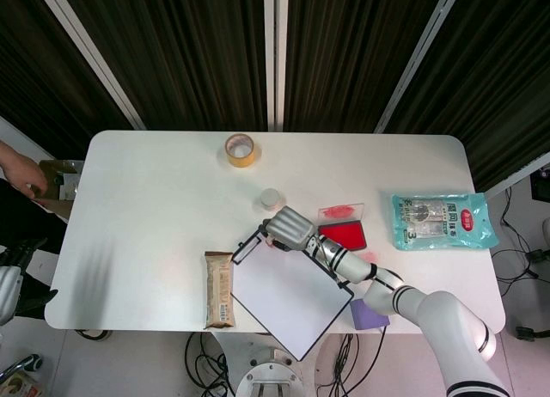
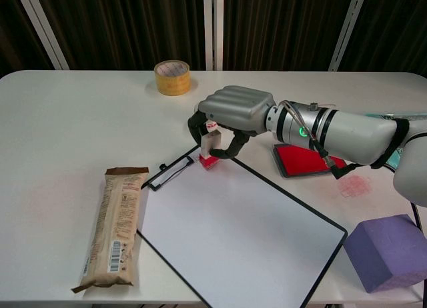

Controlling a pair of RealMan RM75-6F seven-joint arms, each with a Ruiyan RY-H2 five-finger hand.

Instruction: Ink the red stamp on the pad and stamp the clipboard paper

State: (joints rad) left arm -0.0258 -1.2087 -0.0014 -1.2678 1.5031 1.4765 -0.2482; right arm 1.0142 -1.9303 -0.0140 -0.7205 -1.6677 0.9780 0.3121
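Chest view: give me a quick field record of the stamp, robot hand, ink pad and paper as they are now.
stamp: red stamp, upright, at the clipboard's top edge
right robot hand: grips the stamp from above
ink pad: open, red, right of the clipboard
paper: red marks at its top corner, partly hidden by the stamp
left robot hand: not in view

the right robot hand is held palm down just above the top corner of the clipboard, its fingers curled down around the red stamp, which is gripped upright. the right forearm is stretched low and nearly level from the clipboard's right side toward that corner, seen in the head view as well. the left robot hand is partly seen at the left edge of the head view.
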